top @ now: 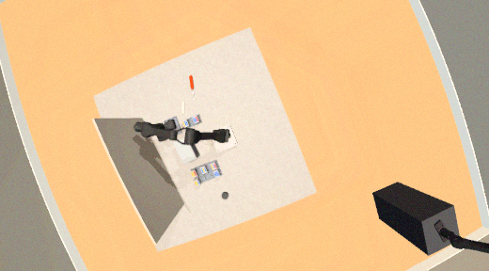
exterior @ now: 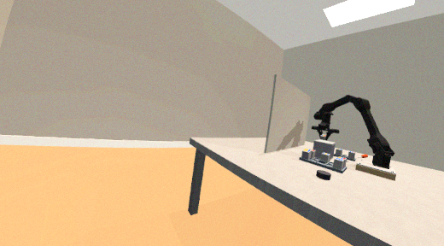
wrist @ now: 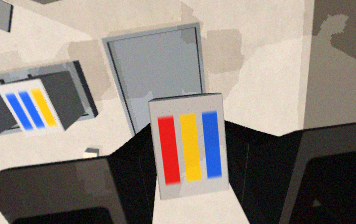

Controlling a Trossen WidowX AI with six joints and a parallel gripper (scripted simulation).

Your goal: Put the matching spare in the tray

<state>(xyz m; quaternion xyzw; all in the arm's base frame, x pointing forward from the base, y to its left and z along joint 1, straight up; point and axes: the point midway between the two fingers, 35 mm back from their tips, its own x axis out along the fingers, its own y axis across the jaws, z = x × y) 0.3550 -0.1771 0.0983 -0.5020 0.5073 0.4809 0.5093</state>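
Observation:
My gripper point(exterior: 324, 134) point(wrist: 181, 124) is shut on a spare unit point(wrist: 172, 192), a grey block with red, yellow and blue stripes on the face towards the wrist camera. It is held raised. In the wrist view the shallow grey-blue tray point(wrist: 116, 75) shows beyond the unit, which overlaps its near part; in the top view the arm partly covers the tray point(top: 174, 119). A spare with blue, blue and yellow stripes point(wrist: 30, 107) stands in the small rack beside the tray. A large grey block point(exterior: 324, 149) point(top: 184, 151) stands nearby. I cannot make out the mounted unit's back code.
A larger rack holds several striped units point(top: 213, 166) point(exterior: 340, 162). A black round disc point(top: 225, 195) point(exterior: 324, 175) lies near it. A tool with an orange handle point(top: 191, 82) and a small pale bar point(top: 182, 107) lie on the other side. A tall panel point(top: 141, 171) point(exterior: 288, 117) stands along one edge.

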